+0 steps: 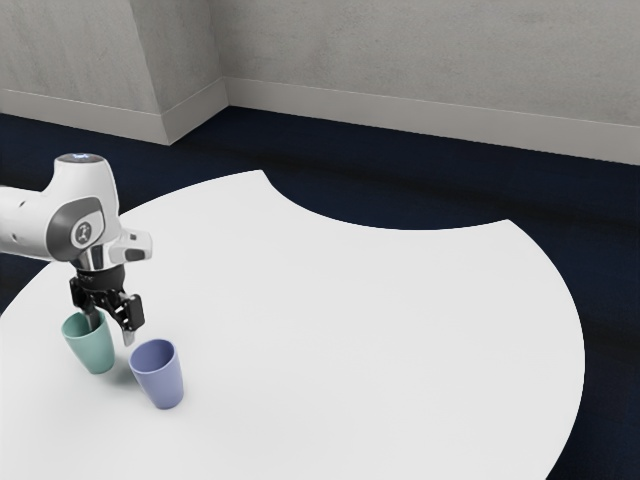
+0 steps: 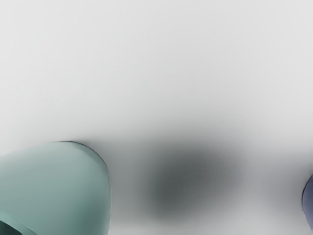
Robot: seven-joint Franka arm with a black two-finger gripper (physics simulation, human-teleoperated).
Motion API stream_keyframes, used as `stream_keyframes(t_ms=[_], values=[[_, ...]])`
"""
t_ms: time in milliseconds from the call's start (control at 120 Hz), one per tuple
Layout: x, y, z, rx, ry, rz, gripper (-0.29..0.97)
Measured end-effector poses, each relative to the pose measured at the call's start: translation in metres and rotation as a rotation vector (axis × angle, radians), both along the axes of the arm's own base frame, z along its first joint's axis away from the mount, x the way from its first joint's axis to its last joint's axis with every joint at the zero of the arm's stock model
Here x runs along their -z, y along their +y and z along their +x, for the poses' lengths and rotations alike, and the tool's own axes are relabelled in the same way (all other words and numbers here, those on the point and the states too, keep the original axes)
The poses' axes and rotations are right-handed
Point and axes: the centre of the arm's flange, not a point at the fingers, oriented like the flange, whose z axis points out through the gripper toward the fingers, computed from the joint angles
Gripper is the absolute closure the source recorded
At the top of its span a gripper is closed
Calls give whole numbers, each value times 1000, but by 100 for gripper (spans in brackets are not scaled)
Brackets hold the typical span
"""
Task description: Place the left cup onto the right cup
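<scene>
Seen at the lower left of the exterior view: a sage-green tapered cup (image 1: 90, 345), upright and open-mouthed on the white rounded table (image 1: 350, 320). Just beside it, toward the exterior view's right and a little nearer the frame's lower edge: a blue-violet tapered cup (image 1: 158, 373), also upright, close to the green one but not touching it. Directly above the green cup's rim: the black 2-finger claw (image 1: 110, 322) on the white-and-grey arm (image 1: 60, 225), pointing down, spread wide and gripping nothing. 1 finger overlaps the cup's mouth, the other hangs outside its wall on the side toward the blue cup; cannot tell whether either touches. In the wrist view: the green cup (image 2: 54, 186) at lower left, a sliver of the blue cup (image 2: 308, 205) at the right edge, and a soft dark shadow (image 2: 195, 181) on the bare table (image 2: 156, 73) between them.
</scene>
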Motion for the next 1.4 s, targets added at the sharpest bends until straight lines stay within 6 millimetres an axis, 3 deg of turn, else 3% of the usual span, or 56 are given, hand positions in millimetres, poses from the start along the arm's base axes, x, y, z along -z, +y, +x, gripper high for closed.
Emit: stream_keyframes(t_ms=[392, 1400], values=[[-1, -1, 1, 3, -8, 2, 17], [1, 2, -4, -6, -4, 0, 17]])
